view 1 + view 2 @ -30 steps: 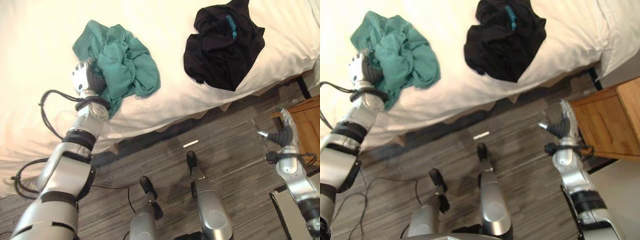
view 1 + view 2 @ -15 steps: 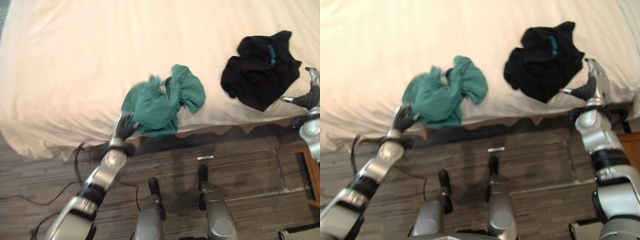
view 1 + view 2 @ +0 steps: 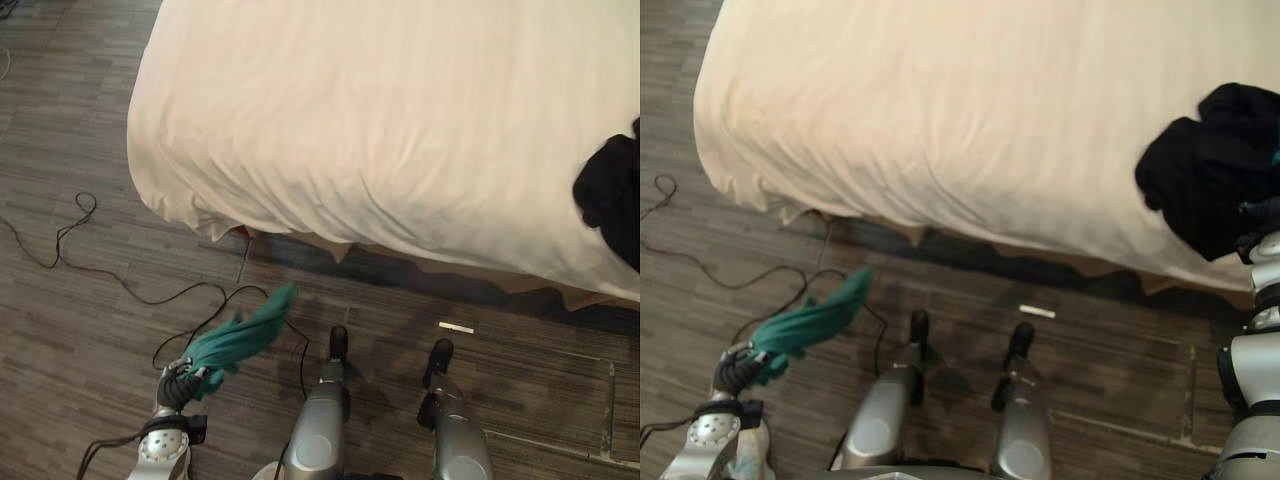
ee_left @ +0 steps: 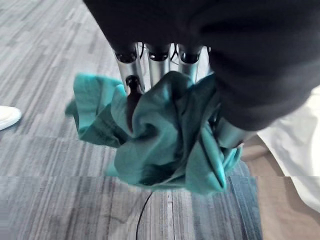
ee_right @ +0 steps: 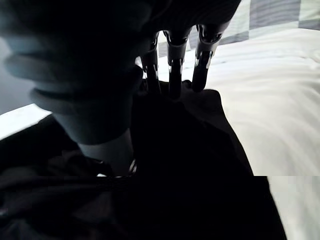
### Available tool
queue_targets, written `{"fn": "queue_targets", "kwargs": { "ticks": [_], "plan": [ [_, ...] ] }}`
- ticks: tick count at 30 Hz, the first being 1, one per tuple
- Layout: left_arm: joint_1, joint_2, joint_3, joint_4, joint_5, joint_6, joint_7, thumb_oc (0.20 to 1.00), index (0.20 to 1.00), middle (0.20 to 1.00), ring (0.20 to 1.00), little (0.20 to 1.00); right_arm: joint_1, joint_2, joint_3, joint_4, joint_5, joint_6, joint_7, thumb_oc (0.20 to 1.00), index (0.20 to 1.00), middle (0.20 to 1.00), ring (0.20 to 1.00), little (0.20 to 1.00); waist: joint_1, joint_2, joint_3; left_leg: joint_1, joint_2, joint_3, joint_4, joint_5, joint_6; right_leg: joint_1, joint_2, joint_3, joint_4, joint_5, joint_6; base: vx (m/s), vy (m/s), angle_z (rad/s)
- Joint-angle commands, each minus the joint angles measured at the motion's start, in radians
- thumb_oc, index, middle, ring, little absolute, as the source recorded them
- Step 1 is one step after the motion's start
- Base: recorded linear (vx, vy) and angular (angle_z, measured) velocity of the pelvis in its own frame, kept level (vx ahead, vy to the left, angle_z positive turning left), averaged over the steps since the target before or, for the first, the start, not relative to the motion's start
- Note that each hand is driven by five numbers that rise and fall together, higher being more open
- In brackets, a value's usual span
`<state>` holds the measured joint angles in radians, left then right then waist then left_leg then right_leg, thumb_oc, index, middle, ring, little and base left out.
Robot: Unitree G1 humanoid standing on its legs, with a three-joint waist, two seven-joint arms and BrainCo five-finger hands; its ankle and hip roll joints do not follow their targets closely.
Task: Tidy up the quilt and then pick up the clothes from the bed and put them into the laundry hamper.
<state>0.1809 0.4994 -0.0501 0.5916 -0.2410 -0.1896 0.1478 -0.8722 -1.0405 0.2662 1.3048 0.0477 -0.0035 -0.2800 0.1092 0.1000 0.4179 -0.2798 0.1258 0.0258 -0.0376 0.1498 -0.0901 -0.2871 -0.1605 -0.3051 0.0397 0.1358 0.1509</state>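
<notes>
Green shirt [image 3: 240,338] is gripped bunched in left hand [image 3: 178,385], soft & light. Right hand [image 5: 170,60], fingers apparently straight, is poised over black clothes [image 3: 1200,165]; mid-bunch hold advised.

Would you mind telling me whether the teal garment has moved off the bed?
Yes. The teal garment, gripped by the left hand, has left the bed and hangs over the floor.

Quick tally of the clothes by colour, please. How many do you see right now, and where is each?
Teal garment: 1, off the bed, bunched in the left hand over the floor.
Black garment: 1, on the bed near its edge, with the right hand at it.
Total: 2
</notes>
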Motion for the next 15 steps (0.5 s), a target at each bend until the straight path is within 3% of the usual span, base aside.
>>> {"fn": "queue_targets", "kwargs": {
  "ticks": [1, 8, 12, 15],
  "plan": [
    [-0.036, 0.031, 0.039, -0.02, -0.063, -0.026, -0.002, 0.2, 0.2, 0.2, 0.2, 0.2, -0.048, -0.048, 0.024, 0.01, 0.09, -0.006, 0.001, 0.2, 0.2, 0.2, 0.2, 0.2, 0.005, -0.066, 0.028, 0.031, 0.086, 0.036, 0.035, -0.004, -0.109, 0.039, 0.019, -0.019, -0.059, -0.065, 0.016, 0.0, 0.0, 0.0],
    [-0.054, -0.012, 0.043, 0.028, -0.073, -0.006, -0.032, 0.2, 0.2, 0.2, 0.2, 0.2, 0.286, 0.129, -0.159, -0.045, 0.229, -0.049, 0.047, 0.2, 0.2, 0.2, 0.2, 0.2, -0.007, -0.064, 0.006, 0.056, 0.09, 0.042, 0.06, -0.03, -0.102, 0.085, 0.023, -0.017, -0.077, -0.077, 0.01, 0.0, -0.003, 0.03],
    [-0.055, -0.022, 0.112, 0.063, -0.087, 0.004, -0.03, 0.2, 0.2, 0.2, 0.2, 0.2, 0.591, 0.279, -0.291, -0.387, 0.303, -0.111, 0.061, 0.2, 0.2, 0.2, 0.2, 0.2, -0.041, -0.09, -0.028, 0.097, 0.094, 0.059, 0.07, -0.056, -0.097, 0.123, 0.018, -0.015, -0.077, -0.081, 0.011, 0.06, 0.019, -0.09],
    [-0.021, -0.039, 0.168, 0.052, -0.082, 0.001, -0.033, 0.2, 0.2, 0.2, 0.2, 0.2, 0.829, 0.394, -0.352, -0.735, 0.312, -0.159, 0.144, 0.2, 0.2, 0.2, 0.2, 0.2, -0.072, -0.116, -0.064, 0.148, 0.107, 0.069, 0.068, -0.076, -0.096, 0.168, 0.019, -0.016, -0.077, -0.091, 0.014, 0.12, -0.024, -0.16]
  ]
}}
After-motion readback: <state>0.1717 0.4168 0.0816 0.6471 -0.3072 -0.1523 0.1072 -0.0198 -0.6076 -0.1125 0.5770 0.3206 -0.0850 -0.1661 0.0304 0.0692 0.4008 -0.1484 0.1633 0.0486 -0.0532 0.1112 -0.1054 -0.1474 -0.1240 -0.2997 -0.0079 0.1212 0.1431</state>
